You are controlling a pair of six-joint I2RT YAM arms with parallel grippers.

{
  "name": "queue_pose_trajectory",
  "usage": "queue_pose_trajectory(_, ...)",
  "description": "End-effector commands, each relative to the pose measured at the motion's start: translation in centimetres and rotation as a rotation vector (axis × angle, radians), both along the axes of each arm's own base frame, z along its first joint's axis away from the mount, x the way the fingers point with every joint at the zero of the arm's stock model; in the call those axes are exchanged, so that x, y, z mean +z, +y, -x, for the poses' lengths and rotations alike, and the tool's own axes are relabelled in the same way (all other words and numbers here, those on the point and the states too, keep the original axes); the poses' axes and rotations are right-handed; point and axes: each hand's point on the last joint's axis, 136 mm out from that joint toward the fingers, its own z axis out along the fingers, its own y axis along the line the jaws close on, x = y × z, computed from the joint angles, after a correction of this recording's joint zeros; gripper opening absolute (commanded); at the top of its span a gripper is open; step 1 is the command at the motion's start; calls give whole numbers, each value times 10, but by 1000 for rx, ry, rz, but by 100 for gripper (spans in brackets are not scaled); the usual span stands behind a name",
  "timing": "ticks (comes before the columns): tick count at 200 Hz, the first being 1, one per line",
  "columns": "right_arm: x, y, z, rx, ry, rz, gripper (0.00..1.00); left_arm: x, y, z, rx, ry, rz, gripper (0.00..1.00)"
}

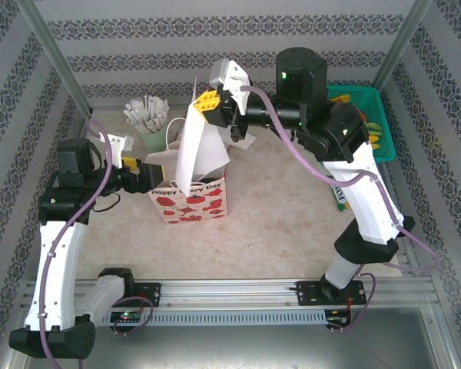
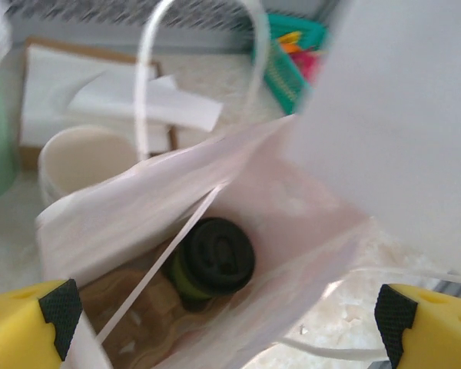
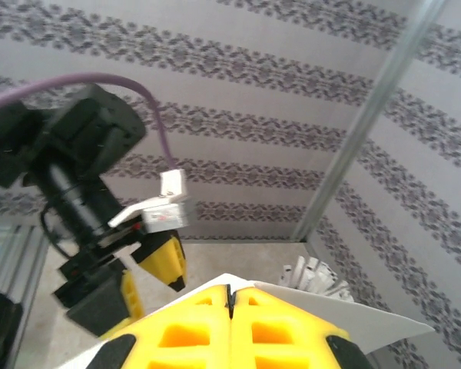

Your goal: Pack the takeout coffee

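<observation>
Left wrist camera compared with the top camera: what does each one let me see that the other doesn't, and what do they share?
The left wrist view looks down into the paper bag, where the takeout coffee with its black lid sits deep inside. The top view adds both arms, the bag's red-flower print, and the right pincer shut on a white sheet hanging over the bag. Both show the bag, that sheet, the green basket and the open left pincer.

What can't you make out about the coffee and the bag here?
Takeout coffee: left wrist view, its lid and the brown carrier hide all but a green strip.
Bag lettering: top view, the white sheet covers part of it.
Right gripper: right wrist view, bottom edge cuts off its fingers' bases.
</observation>
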Motion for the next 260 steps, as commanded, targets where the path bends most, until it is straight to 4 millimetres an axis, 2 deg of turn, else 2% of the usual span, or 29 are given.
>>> queue_pose_trajectory(1,-2,-2,-29,-221,35,-30,0,63,-23,19,-192,-298,-6,100)
queue_pose_trajectory(25,-6,6,-34,-299,74,-48,0,90,-40,36,-338,-382,23,100)
queue_pose_trajectory(48,-16,18,-40,-353,133,-61,0,94,-49,43,-414,-421,3,100)
queue_pose_trajectory(75,-28,38,-24,-239,166,-40,0,91,-58,24,-392,-457,-73,100)
queue_pose_trajectory(99,-26,44,-15,-181,201,-57,0,90,-65,0,-370,-462,-157,97)
queue_pose_trajectory(112,-26,47,-13,-169,224,-64,0,94,-73,-6,-398,-467,-144,89)
queue_pose_trajectory(127,-30,49,-13,-165,252,-62,0,93,-82,-13,-417,-462,-141,70)
queue_pose_trajectory(151,-33,51,-5,-125,292,-63,0,87,-77,-40,-311,-450,-179,51)
queue_pose_trajectory(163,-33,50,-2,-115,307,-63,0,86,-76,-45,-300,-445,-180,54)
queue_pose_trajectory(168,-32,49,-1,-112,310,-65,0,86,-77,-45,-300,-445,-177,62)
queue_pose_trajectory(179,-32,46,-1,-120,315,-66,0,88,-79,-38,-329,-455,-164,85)
queue_pose_trajectory(190,-33,45,-2,-128,316,-66,0,91,-83,-29,-370,-479,-152,100)
queue_pose_trajectory(224,-37,45,-10,-168,340,-77,0,105,-87,-15,-413,-542,-115,100)
queue_pose_trajectory(237,-37,46,-14,-187,352,-86,0,110,-88,-18,-408,-543,-99,99)
queue_pose_trajectory(248,-37,46,-16,-196,364,-93,0,112,-85,-27,-362,-540,-113,92)
queue_pose_trajectory(260,-37,48,-15,-188,375,-98,0,112,-80,-36,-313,-541,-136,76)
